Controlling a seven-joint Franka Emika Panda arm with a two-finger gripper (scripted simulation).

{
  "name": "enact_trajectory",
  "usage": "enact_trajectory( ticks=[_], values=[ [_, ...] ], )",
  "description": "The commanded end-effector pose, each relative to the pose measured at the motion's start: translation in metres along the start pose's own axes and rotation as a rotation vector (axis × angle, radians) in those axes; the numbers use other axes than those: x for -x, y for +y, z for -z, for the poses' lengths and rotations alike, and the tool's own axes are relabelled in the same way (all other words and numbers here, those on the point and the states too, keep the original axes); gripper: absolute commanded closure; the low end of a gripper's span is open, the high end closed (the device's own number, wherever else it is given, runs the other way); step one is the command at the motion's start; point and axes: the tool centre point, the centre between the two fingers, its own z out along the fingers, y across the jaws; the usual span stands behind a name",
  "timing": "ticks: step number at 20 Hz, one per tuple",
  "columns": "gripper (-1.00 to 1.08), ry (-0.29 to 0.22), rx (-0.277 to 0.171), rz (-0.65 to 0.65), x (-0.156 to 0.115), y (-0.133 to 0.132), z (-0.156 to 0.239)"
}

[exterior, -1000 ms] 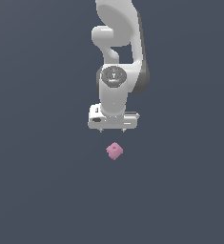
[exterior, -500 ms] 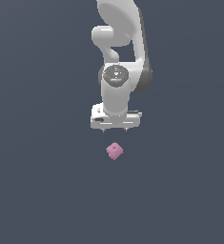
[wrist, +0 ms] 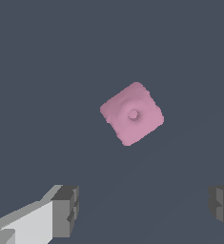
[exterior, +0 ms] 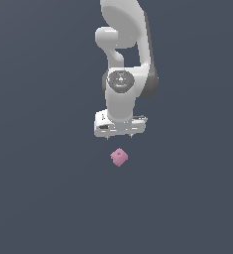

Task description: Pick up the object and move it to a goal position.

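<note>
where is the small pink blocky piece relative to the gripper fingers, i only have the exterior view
Observer: In the wrist view the small pink blocky piece lies apart from both dark fingertips, not between them and touching neither.
Operator: is the gripper open
Observer: Yes. The white gripper is open, with a wide gap of bare surface between the two fingertips.
Operator: how is the piece turned
Observer: From above it reads as a rounded square turned cornerwise to the line between the fingertips, with a small round dimple at the centre of its upper face.
Operator: anything else near it
Observer: The wrist view shows only the plain dark grey surface around the piece.
</note>
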Motion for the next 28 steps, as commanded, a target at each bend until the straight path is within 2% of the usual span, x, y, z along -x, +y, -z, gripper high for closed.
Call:
enact_trajectory(
  ticks=[1, 18, 28],
  values=[
    [-0.92, 0.004, 0.003, 0.036, -0.003, 0.001, -0.003],
    [-0.92, 0.052, 0.03, 0.463, -0.04, 0.004, -0.034],
    [-0.92, 0.068, 0.039, 0.597, -0.052, 0.005, -0.044]
  ],
)
